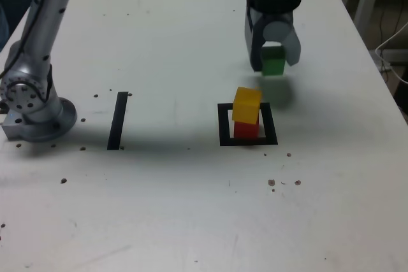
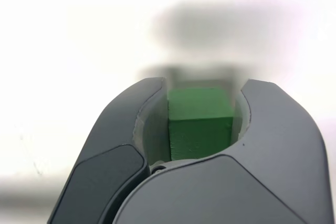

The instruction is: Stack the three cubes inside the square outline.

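In the exterior view the arm reaches in from its base at the view's left, wrist pointing down over the far right of the white table. Its gripper is clamped on the green cube, beyond the square outline. Inside the outline the yellow cube sits on the red cube.

In the wrist view the gripper has the green cube pinched between its jaws above the pale, blurred table.
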